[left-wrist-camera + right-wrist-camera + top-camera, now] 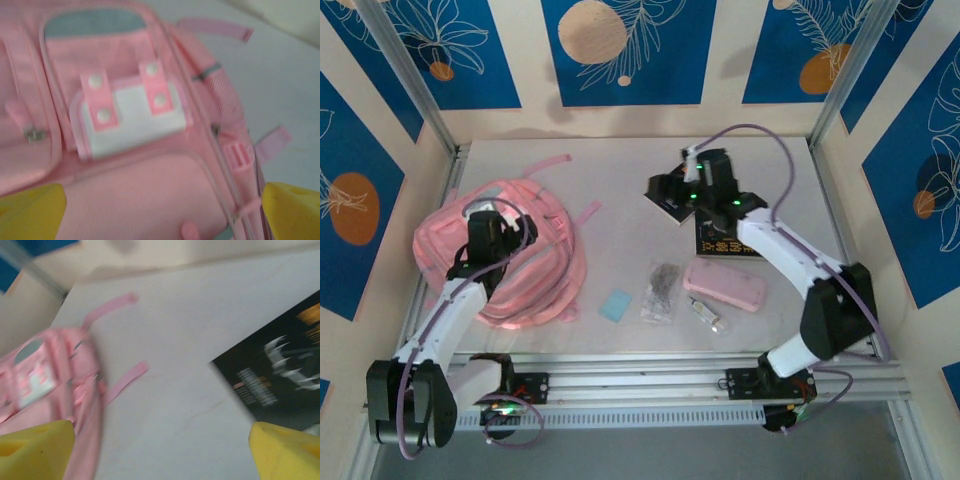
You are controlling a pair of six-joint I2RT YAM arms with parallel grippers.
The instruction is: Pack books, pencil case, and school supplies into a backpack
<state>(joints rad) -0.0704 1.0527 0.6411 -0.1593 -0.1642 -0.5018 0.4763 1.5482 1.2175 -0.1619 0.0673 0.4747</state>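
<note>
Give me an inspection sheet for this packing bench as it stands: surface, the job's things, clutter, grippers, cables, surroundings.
Surface: pale table, no spill seen.
Job's things: pink backpack lying at left, front up; one black book under the right gripper, a second book partly under the right arm; pencil case, blue pad, clear bag and whitish tube at the near middle, all outside the backpack.
Clutter: nothing seen.
Grippers: left gripper open above the backpack's front; right gripper open, a book corner beside one finger.
Cables: purple-grey cable arching over the right arm; another along the left arm.
Surroundings: blue and cream wall panels; metal frame posts.
</note>
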